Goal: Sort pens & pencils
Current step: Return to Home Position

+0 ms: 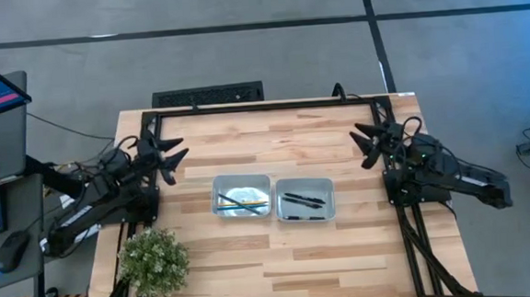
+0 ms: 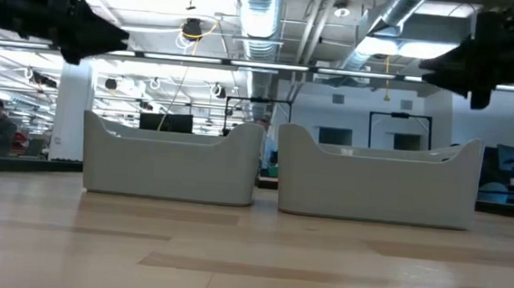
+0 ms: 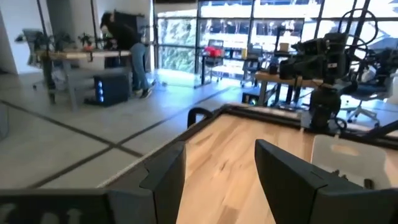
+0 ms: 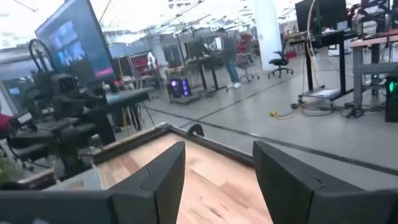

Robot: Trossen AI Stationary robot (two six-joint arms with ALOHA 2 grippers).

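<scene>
1. Sorting looks finished. The pencils (image 1: pixel 241 202) lie in the left gray bin (image 1: pixel 215 198), with a yellow one and a blue one showing. The pens (image 1: pixel 303 201), all dark, lie in the right gray bin (image 1: pixel 333 200). The bins stand side by side at mid-table, and I spot no stick on the bare table (image 1: pixel 346 263). So the step in hand reads as parking the arms.
2. The left gripper (image 1: pixel 176 163) sits out at the table's left side, well apart from the bins. Its fingers are spread and pinch nothing, and its wrist view shows a clear gap between the two dark fingers (image 3: pixel 165 180).
3. The right gripper (image 1: pixel 359 147) mirrors it on the right side. Its fingers (image 4: pixel 165 177) are also spread and empty, pointing in toward the middle.
4. To do this well, I'd send any remaining travel outward and upward, never across the bins. The low view shows both arms above the bin rims, and that clearance is worth holding so no wall gets nudged.
5. One thing to watch on the left: the plant (image 1: pixel 152 259) stands close to that arm's base. The elbow should fold without sweeping into the leaves.
6. I'd go slow and settle both arms evenly. With nothing held, the fingers can rest spread as they are.
</scene>
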